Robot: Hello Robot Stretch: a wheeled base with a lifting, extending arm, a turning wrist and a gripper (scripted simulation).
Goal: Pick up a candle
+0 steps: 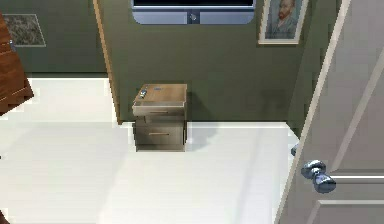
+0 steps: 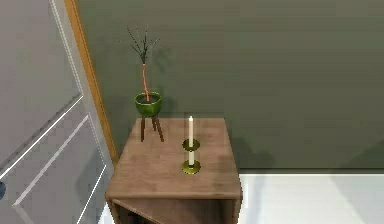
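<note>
White slim candle (image 2: 190, 128) stands upright in brass holder (image 2: 190, 165); cannot tell hand's state.

One door (image 1: 345, 110) with one knob (image 1: 320, 176) shows in the forward view. Left of the door there are:
- one cabinet (image 1: 160, 122), with one small dark item (image 1: 143, 95) on its top
- one screen (image 1: 194, 10) on the wall
- two framed pictures, one (image 1: 281, 20) near the door and one (image 1: 22, 30) far from it
- one brown panel (image 1: 10, 75), farthest from the door

In the arm side view the door (image 2: 40, 150) shows again. Right of it stands one counter (image 2: 150, 172). The counter carries:
- one white candle (image 2: 191, 127)
- two brass holders (image 2: 191, 146) (image 2: 191, 167)
- one plant (image 2: 143, 50) in one green pot (image 2: 148, 100), on one stand (image 2: 152, 127)
</note>
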